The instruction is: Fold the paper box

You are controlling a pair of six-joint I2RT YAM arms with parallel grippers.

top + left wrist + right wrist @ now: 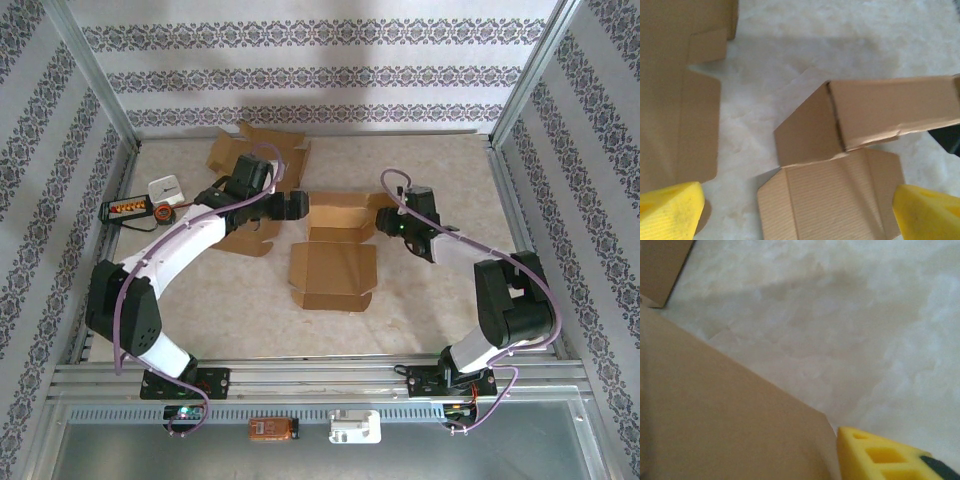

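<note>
On the table (440,290), the paper box (333,265) lies at its middle. I judge the fold will go best with each wall pushed along its crease while the opposite side is braced. The box is brown corrugated card, far walls up and broad near panel flat (spare blanks (222,153) lie leftward). The left gripper (800,215) hangs spread and empty over its left corner, and the right gripper (384,220) sits at the right wall, though whether it pinches card I cannot tell.
</note>
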